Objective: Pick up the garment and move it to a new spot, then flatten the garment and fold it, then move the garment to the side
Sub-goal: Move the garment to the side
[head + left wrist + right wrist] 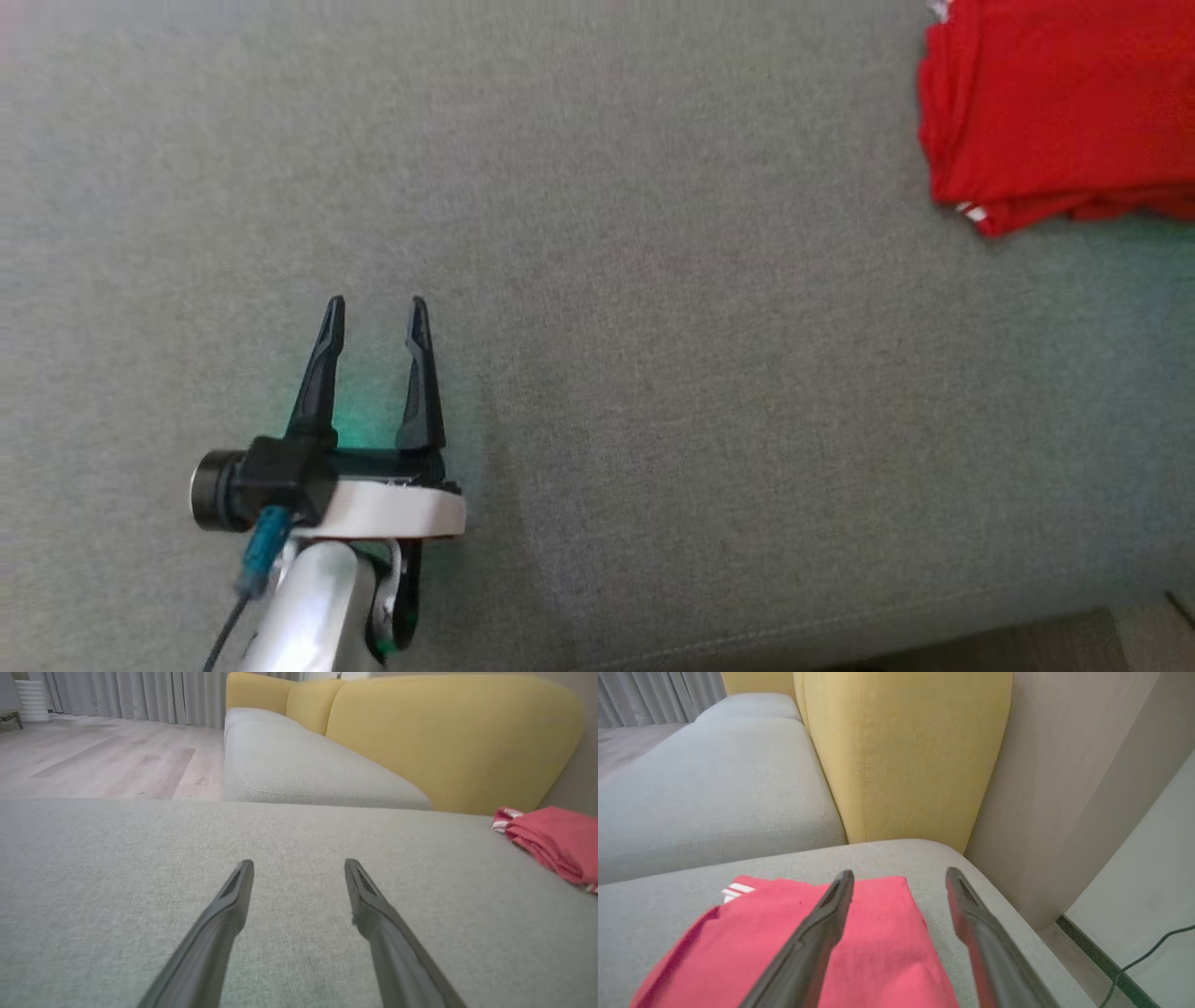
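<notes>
**Red garment (1064, 112) folded at the right end of a grey sofa seat, both grippers spread wide**

Seen from the head camera, the garment lies in a neat, flat stack in the upper right corner, on the grey seat cushion (653, 327). Small bits of white trim peek out at its upper left and lower left corners. Part of it runs off the right edge of the picture.

The left gripper (375, 306) sits at the lower left, well apart from the garment. Its two dark fingers point up the picture with a broad gap between them, and nothing is between them. A pale wrist ring and a silver forearm lead off the bottom edge.

From the left wrist camera, the left gripper (299, 863) reaches out over bare grey fabric. The garment (556, 844) lies far off to the right, with red-and-white striped trim at its near corner. Behind it stands a yellow backrest (444, 732). A second seat cushion (303, 770), a wooden floor (107, 760) and grey curtains (140, 695) lie beyond.

From the right wrist camera, the right gripper (901, 872) is above the garment (714, 952), its fingers wide apart and gripping nothing. One finger crosses over the red cloth; the other is over the grey cushion just beside the garment's edge. Whether either finger touches the cloth cannot be told. A pale wall panel (1064, 788) rises to the right, with a dark cable (1148, 952) on the floor below it.
</notes>
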